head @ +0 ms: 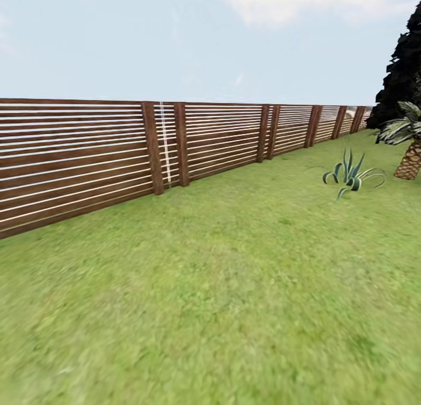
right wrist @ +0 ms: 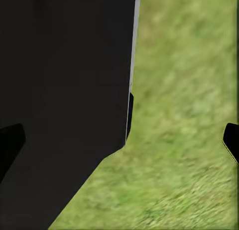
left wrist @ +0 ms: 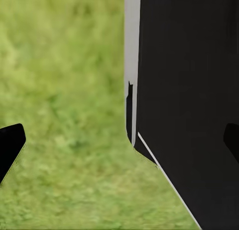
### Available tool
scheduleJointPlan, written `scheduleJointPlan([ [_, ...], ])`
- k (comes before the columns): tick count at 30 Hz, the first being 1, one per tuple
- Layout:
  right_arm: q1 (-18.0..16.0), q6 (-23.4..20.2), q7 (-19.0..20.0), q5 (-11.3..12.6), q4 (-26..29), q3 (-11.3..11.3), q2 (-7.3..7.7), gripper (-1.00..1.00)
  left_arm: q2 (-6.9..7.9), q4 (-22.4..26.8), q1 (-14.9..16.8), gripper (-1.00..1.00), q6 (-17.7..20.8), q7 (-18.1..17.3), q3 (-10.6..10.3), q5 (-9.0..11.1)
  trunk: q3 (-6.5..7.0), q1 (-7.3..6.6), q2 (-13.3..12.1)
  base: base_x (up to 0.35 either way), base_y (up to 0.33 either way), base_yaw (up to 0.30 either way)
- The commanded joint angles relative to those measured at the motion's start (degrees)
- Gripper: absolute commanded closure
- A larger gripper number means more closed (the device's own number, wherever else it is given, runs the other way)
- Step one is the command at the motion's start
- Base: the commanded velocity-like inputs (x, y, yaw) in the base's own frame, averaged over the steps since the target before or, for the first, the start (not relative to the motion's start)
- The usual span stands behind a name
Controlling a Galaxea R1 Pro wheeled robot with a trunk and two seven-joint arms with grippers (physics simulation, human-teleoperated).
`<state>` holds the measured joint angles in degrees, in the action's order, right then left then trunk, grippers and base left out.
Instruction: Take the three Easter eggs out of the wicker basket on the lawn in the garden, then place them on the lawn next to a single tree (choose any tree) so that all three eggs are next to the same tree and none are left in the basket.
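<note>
The head view looks across the lawn (head: 222, 288), a wide stretch of mottled green grass that fills the near ground and runs away to the far right. Along its left and far edge stands a brown slatted wooden fence (head: 76, 153) with darker posts, receding toward the far right. At the far right a spiky blue-green agave plant (head: 349, 175) grows in the grass, and just right of it rises a small palm (head: 409, 153) with a scaly trunk and pale fronds. Behind the palm towers a near-black cypress (head: 403, 65), cut by the right edge. Pale blue sky (head: 175, 36) with thin cloud lies above the fence.

In the left wrist view the left claw (left wrist: 122, 142) hangs released over blurred grass, its two dark fingertips (left wrist: 10, 142) wide apart, with a black robot body panel (left wrist: 189, 90) beside it. The right claw (right wrist: 122, 140) is likewise released and holds nothing, its fingertips (right wrist: 231, 137) spread over grass next to the same dark panel.
</note>
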<state>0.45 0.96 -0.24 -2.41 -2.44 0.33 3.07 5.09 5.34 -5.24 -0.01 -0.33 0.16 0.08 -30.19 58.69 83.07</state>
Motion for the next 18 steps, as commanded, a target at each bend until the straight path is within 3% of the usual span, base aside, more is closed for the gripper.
scheduleJointPlan([
  [1,-0.01,0.10,-0.02,-0.24,-0.03,0.02,0.01,-1.00,0.01,0.11,-0.04,-1.00,0.00,-0.03,0.01,0.01,-0.03,0.04,0.01,0.335,0.000,0.000],
  [18,-0.01,0.10,-0.02,-0.24,-0.03,0.00,0.01,-1.00,0.01,0.11,-0.04,-1.00,0.00,-0.02,0.01,0.01,-0.03,0.04,0.01,0.335,0.000,0.000],
])
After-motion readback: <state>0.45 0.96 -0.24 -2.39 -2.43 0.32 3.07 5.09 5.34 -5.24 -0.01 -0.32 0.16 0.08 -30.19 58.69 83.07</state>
